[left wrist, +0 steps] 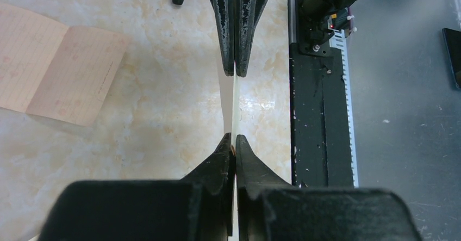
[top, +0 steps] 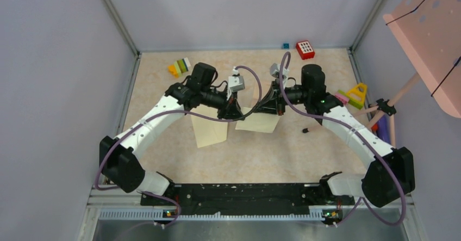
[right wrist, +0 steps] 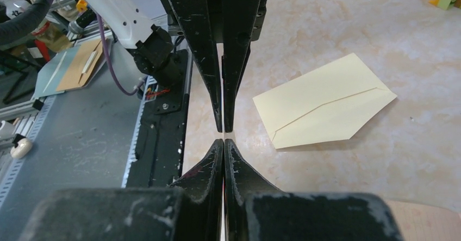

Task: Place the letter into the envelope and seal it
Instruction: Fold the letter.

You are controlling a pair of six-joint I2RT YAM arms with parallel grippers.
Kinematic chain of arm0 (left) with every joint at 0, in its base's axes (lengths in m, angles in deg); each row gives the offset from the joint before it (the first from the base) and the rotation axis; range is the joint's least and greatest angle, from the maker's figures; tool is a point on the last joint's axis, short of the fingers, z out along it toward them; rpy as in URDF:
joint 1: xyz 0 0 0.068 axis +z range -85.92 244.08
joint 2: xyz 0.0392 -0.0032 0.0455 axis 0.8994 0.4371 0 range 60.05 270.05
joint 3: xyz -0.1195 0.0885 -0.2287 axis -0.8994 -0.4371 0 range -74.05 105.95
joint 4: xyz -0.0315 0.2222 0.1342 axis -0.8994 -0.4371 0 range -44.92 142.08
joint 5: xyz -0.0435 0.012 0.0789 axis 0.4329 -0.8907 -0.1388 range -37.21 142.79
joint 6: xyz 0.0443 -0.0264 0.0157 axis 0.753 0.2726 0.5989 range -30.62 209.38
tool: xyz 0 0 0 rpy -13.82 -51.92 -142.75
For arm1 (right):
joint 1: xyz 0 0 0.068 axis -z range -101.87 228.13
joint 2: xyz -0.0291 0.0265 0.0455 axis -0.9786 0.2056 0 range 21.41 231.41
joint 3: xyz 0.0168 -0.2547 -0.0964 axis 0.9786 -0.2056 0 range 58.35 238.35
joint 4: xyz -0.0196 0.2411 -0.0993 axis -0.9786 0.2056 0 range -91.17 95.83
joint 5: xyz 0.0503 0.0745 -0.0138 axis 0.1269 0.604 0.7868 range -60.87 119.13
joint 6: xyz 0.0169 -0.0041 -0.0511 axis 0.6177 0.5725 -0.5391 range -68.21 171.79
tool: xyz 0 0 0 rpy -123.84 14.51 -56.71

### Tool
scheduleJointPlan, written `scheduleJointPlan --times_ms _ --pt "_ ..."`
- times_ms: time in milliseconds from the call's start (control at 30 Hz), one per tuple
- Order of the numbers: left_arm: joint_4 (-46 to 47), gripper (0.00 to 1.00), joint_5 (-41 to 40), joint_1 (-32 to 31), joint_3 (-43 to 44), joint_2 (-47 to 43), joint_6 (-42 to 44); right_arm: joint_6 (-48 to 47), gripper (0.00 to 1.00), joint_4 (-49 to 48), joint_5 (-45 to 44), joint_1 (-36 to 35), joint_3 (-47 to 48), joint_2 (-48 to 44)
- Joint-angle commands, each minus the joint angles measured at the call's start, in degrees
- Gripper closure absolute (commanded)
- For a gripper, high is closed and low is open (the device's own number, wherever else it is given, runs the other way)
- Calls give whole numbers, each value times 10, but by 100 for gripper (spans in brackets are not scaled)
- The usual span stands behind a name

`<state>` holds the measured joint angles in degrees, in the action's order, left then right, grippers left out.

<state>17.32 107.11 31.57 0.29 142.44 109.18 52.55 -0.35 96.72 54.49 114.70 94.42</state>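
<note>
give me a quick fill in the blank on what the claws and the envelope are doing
1. The envelope lies flat on the ___, held by neither claw.
2. The pale sheet, seen edge-on, is pinched by ___ claws, the left claw and the right claw.
3. The white-dotted block by the far wall is ___.
Missing words: table; both; red.

2 arms (top: 155,118): white shells, black joints (top: 122,167), purple cables (top: 97,171), scuffed black fingers (left wrist: 222,12).

Envelope (top: 209,131) lying flat on table (top: 261,159). Folded sheet (top: 261,122) lying behind-right of envelope. Left gripper (left wrist: 234,138) and right gripper (right wrist: 223,142) pinching thin sheet (left wrist: 234,105) edge-on, behind-right of envelope.
</note>
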Motion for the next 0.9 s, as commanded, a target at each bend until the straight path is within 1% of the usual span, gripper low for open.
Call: scheduleJointPlan --times_ms 0,100,167,200,233,400,567,633,667,733,833,867 --pt "12 87 6 0 5 -19 -5 -39 100 18 -11 -8 22 -30" --pt "12 52 8 1 8 -26 -3 -38 100 15 -16 -8 22 -34" --pt "12 37 10 1 11 -28 -5 -37 100 13 -20 -8 22 -36" --pt "13 33 10 1 13 -29 -7 -37 100 13 -22 -8 23 -36" --pt "15 32 10 1 16 -28 -10 -36 100 12 -24 -8 22 -37" --pt "29 31 13 2 30 -14 -27 -32 100 7 -26 -8 17 -33" --pt "34 34 24 1 48 9 -31 -32 100 7 -23 -8 16 -32" --pt "34 37 26 2 54 18 -32 -30 100 6 -24 -8 17 -32" --pt "33 40 28 1 56 22 -33 -30 100 5 -23 -8 17 -32" --pt "31 53 34 1 61 28 -33 -30 100 7 -23 -8 17 -32" --pt "32 78 40 1 63 32 -34 -32 100 10 -23 -8 17 -32" --pt "32 89 41 1 63 33 -34 -33 100 13 -24 -8 18 -32"
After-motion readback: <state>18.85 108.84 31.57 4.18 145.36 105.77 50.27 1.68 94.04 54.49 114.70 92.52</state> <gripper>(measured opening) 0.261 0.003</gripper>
